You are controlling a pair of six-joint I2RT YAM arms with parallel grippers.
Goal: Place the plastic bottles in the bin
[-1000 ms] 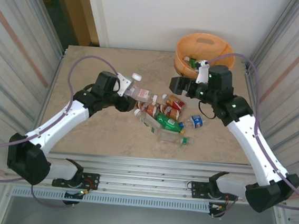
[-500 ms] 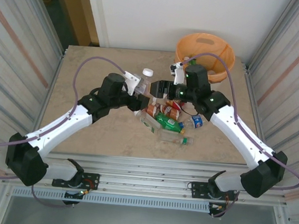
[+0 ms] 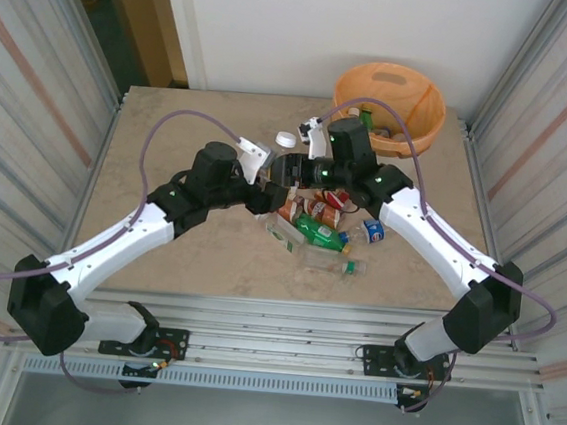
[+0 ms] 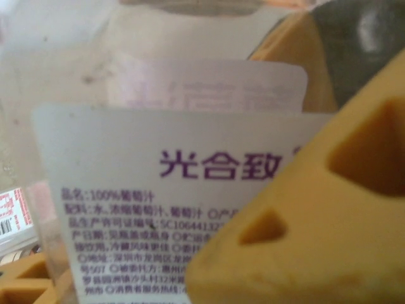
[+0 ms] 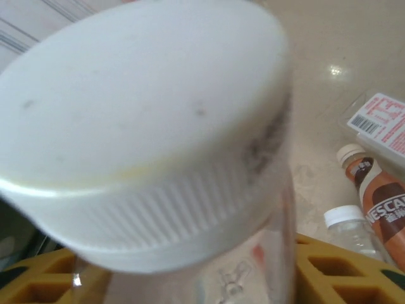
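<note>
A: What's changed, last sec?
B: Right claw (image 3: 290, 168) left the bin side, swung to table centre, and its jaws went from wide to narrow. Left claw (image 3: 268, 168) unchanged: clenched on the bottle (image 3: 285, 139), with the label (image 4: 190, 190) pinned by its yellow pads (image 4: 304, 253).
A: Meaning for the task?
B: Judged a handover, L to R, since the right arm sits closer to the bin. Bottle not yet binned.
A: Right claw gripping?
B: Can't confirm. On the R wrist cam the white cap (image 5: 145, 126) is right at the lens and the body sits between the pads (image 5: 342, 266), but contact is too blurred to call.
A: Positions, near to far?
B: 1) Loose bottles (image 3: 317, 226) heaped on the table (image 3: 208, 266), nearest the bases. 2) Held bottle just beyond and above the heap, between both claws, cap end farthest. 3) Bin (image 3: 427, 131) at the far right corner, well apart from both claws.
</note>
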